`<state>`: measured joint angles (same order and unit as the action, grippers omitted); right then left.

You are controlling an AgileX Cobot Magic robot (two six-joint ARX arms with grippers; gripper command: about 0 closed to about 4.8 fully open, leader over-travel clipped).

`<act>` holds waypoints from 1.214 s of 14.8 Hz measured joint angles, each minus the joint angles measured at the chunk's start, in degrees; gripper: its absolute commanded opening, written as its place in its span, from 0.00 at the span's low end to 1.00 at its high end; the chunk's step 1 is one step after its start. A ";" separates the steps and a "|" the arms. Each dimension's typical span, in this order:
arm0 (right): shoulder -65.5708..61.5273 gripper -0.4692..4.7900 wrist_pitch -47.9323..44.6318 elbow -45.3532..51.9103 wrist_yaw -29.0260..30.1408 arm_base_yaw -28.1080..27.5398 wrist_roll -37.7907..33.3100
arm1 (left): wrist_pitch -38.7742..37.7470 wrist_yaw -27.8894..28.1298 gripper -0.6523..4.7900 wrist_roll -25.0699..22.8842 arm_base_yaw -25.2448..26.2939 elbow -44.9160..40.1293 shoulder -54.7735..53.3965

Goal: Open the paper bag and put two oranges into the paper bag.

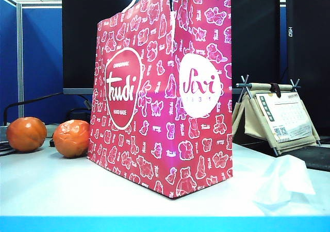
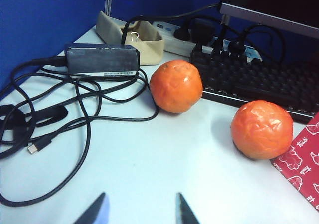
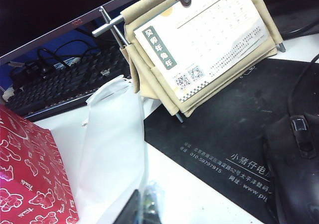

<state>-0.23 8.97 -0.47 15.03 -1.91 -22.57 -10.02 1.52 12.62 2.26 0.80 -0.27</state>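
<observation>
1. Exterior view: the paper bag [image 1: 162,100] stands upright near the middle of the white counter [image 1: 51,185], one corner turned toward the camera; its top edges stand close together, so its mouth looks narrow or shut, though the opening itself cannot be seen.
2. The two oranges [image 1: 26,134] [image 1: 71,137] sit on the counter to the left of the bag, close beside each other but apart; the right-hand, wrinkled one lies just beside the bag's left wall.
3. A crumpled white tissue sheet [image 1: 283,183] lies on the counter to the right of the bag, and a desk calendar [image 1: 281,116] stands farther back on the right.
4. Neither arm shows in the exterior view.
5. In the left wrist view the left hand [image 2: 140,211] hovers low over bare counter, its two fingertips set apart with nothing between them, near side of both oranges [image 2: 176,86] [image 2: 261,129].
6. In the right wrist view the right hand [image 3: 142,209] is closed and empty, above the tissue sheet [image 3: 114,144] between the bag [image 3: 30,174] and a black mouse mat [image 3: 224,149].
7. Judged from this, the task is at its start: nothing is grasped and no fruit is in the bag.
8. The next move probably calls for reaching the bag's top rim and spreading it wide while steadying the bag, which looks light enough to tip.
</observation>
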 measured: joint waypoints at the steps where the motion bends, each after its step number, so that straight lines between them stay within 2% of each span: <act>1: 0.00 0.09 -0.02 0.00 0.00 0.00 0.00 | 0.00 0.00 0.45 0.00 0.00 0.00 0.00; 6: 0.00 0.09 -0.02 0.00 2.86 0.04 -0.59 | -0.02 -0.02 0.45 0.00 0.00 0.00 0.00; 7: 0.00 0.09 -0.09 0.00 5.46 0.24 -2.21 | 0.00 -0.02 0.45 0.00 0.00 0.00 0.00; 9: 0.00 0.09 -0.15 0.00 6.60 2.27 -5.66 | 0.00 -0.35 0.45 0.20 0.00 0.00 0.00; 10: 0.00 0.09 -0.50 0.00 7.26 3.30 -7.43 | 0.00 -1.66 0.46 1.66 0.00 0.00 0.00; 11: 0.00 0.10 -1.75 0.00 10.34 4.46 -10.14 | 0.39 -6.60 0.46 5.09 0.04 0.02 0.00; 12: 0.00 0.14 -5.29 0.00 15.82 5.18 -12.74 | 0.85 -13.86 0.47 7.74 0.04 0.24 -0.02; 13: 0.00 0.21 -9.90 0.00 20.46 5.51 -13.97 | 0.98 -20.65 0.54 9.09 0.04 1.18 -0.04; 14: 0.00 0.26 -15.37 -0.02 25.11 5.77 -14.67 | 1.27 -25.38 0.66 9.94 0.00 2.91 -0.02; 15: 0.00 0.39 -21.57 -0.66 28.98 5.84 -16.26 | 1.20 -26.56 0.68 10.19 0.00 6.95 -0.02; 16: -0.02 0.48 -24.28 -3.63 29.00 5.81 -18.08 | 1.16 -25.11 0.69 10.05 0.04 10.97 -0.02; 17: -0.02 0.60 -26.12 -8.66 27.47 5.75 -18.80 | -0.74 -20.94 0.71 8.94 0.07 17.73 -1.05; 18: -0.04 0.66 -25.99 -11.80 25.94 5.49 -18.73 | -1.62 -19.12 0.74 7.26 0.07 22.75 -3.67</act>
<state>-0.27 -17.02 -12.27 40.97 3.57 -41.30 -11.64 -17.61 19.88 2.33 23.55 -3.95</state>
